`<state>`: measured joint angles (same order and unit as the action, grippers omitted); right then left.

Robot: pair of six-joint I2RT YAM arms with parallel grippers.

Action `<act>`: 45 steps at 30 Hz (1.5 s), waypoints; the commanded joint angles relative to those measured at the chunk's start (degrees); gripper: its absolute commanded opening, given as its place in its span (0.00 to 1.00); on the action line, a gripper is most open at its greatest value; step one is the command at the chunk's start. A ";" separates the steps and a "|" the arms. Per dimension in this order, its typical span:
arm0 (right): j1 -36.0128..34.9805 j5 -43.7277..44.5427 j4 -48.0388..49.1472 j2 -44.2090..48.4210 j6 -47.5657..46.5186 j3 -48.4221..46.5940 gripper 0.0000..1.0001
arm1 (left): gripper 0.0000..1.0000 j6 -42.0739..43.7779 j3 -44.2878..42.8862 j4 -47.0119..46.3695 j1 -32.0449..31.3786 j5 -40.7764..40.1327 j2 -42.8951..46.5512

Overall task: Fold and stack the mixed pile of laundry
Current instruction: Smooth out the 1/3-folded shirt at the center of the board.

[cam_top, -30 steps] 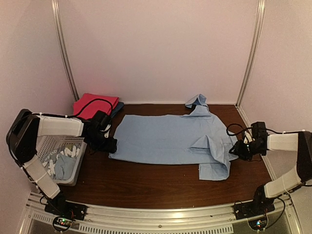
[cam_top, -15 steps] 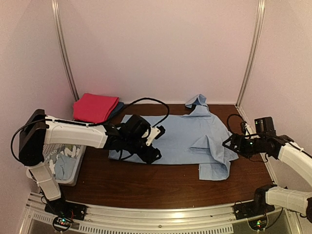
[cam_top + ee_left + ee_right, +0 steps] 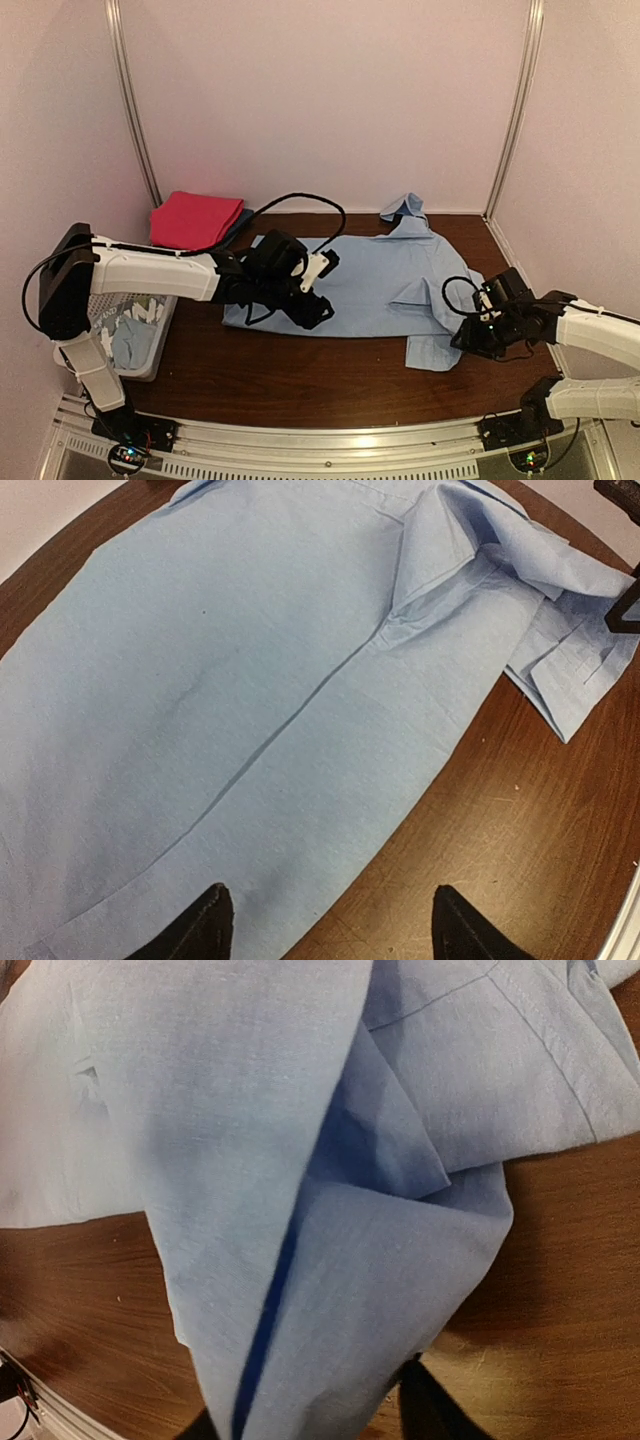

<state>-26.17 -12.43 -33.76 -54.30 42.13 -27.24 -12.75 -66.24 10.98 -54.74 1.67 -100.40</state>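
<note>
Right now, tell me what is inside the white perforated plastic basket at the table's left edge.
Crumpled light blue cloth lies inside the white perforated plastic basket. The left arm covers the basket's far part, so anything there or beneath the cloth cannot be seen.

The shirt (image 3: 350, 285) is reading as thin light blue woven cloth, matt, creasing softly, with stitched seams. The table (image 3: 300, 380) is showing dark wood grain with a slight sheen and fine scratches. The basket (image 3: 150, 345) is looking like white perforated plastic. The magenta cloth (image 3: 195, 218) is appearing matt. The left arm's shell (image 3: 140, 270) is showing as smooth white plastic, and the corner rails (image 3: 130, 110) are glinting like metal.
</note>
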 commanded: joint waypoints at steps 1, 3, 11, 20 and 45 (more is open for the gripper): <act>-0.74 3.68 0.81 0.10 0.57 -2.40 0.10 | 0.69 0.05 -1.35 -1.75 0.02 -0.66 -0.66; -0.76 0.79 1.91 0.72 -0.90 -5.44 0.00 | 0.67 0.00 -1.16 -1.64 -0.01 -0.33 -0.76; -0.80 -12.53 10.07 -11.58 -6.36 -22.46 0.00 | 0.75 1.47 1.61 -6.16 0.04 2.14 1.22; -0.79 -27.05 32.56 -27.19 -1.19 -30.20 0.00 | 0.86 2.38 5.20 -21.01 0.08 7.51 1.03; 4.98 -34.20 50.79 -25.84 8.96 -21.68 0.00 | 0.00 8.92 -3.53 -45.14 0.46 9.37 -14.43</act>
<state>-23.42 -46.28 14.44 -83.40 50.46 -51.09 -6.83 -64.10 -41.78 -54.74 12.78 -115.52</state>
